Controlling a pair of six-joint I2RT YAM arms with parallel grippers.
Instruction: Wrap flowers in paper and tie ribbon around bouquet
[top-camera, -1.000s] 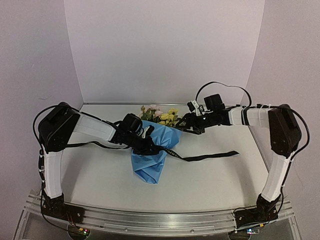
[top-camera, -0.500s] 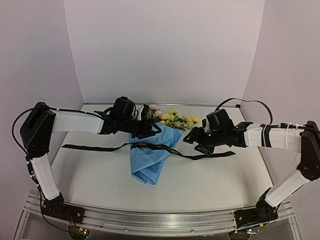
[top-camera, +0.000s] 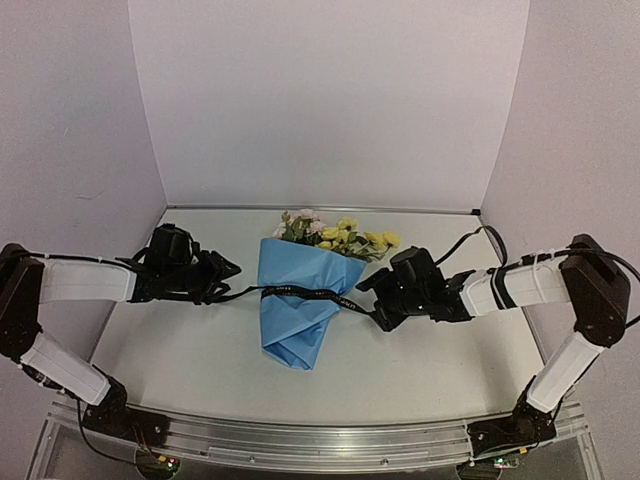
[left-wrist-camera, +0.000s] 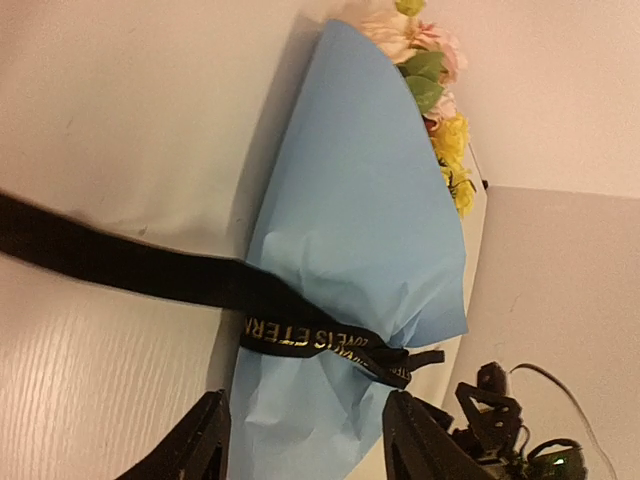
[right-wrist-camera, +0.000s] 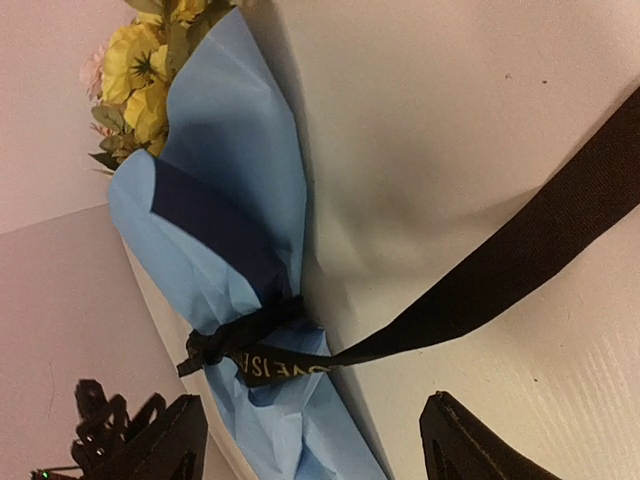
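near: metal rail (top-camera: 320, 440) along table (top-camera: 430, 360) edge | left gripper (top-camera: 228, 270), right gripper (top-camera: 372, 300): both spread, holding nothing, flanking bouquet (top-camera: 295, 320) | mid-table: light blue paper (top-camera: 300, 265) cone lying flat, ribbon (top-camera: 300, 293) knotted round it | far: flowers (top-camera: 335, 235) pointing at plain white walls (top-camera: 320, 100)

- Overhead: bright, soft, even light with a lilac cast; walls (top-camera: 330, 100) almost washed out.
- Faint soft shadows under my arms and along the bouquet (top-camera: 298, 305) on the tabletop (top-camera: 420, 370).
- Front rail (top-camera: 320, 440) bows: lens distortion at the bottom edge.
- Left wrist: warm pink cast. Paper (left-wrist-camera: 350, 220) drops a soft shadow to its left. Ribbon (left-wrist-camera: 100, 260) lettering is sharp, near end soft. My left jaws are blurred black silhouettes.
- Right wrist: same warm cast, grey shadow beside the paper, near ribbon out of focus, right jaws dark with little detail.
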